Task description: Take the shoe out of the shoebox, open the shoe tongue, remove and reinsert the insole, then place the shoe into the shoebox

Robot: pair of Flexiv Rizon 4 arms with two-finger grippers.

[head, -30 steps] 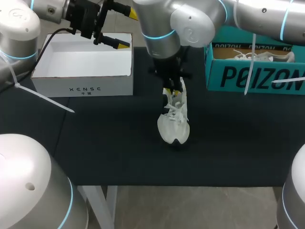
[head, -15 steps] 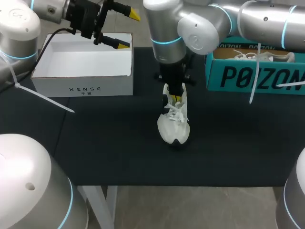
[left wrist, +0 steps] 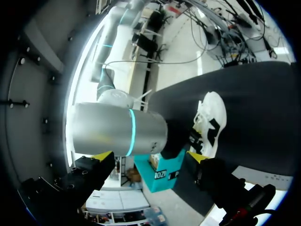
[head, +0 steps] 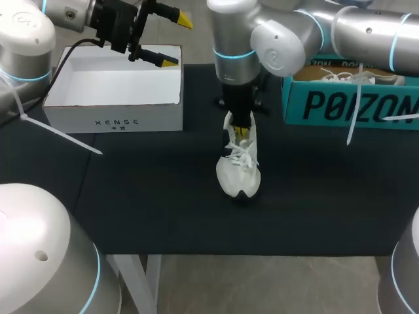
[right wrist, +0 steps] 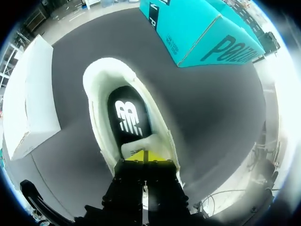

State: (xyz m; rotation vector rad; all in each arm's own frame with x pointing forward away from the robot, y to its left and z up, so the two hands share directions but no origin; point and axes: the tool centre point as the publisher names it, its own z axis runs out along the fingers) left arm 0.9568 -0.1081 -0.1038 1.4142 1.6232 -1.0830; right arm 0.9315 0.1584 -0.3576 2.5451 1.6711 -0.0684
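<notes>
A white shoe (head: 239, 171) is standing upright on the dark table (head: 150, 196), toe pointing toward the robot's side, as the right arm is reaching down from above into its opening. The right gripper (head: 243, 133) (right wrist: 143, 155) is sitting just behind the laces, its 2 yellow tips pressed together with only a hairline between them. Seen from the wrist, a pale flap, probably the tongue (right wrist: 138, 144), is lying right at the tips, though whether they are actually pinching it is hard to make out. Beyond it the black insole (right wrist: 127, 117) (a white logo is showing on it) is lying flat inside the shoe, toward the heel. The teal shoebox (head: 347, 104) is sitting at the table's right rear, well apart from the shoe, with a second shoe (head: 366, 77) lying inside. Over at the left rear, the left gripper (head: 175, 40) is hovering at the far right corner of an open white box (head: 114, 121), its 2 fingers spread wide and holding nothing.
</notes>
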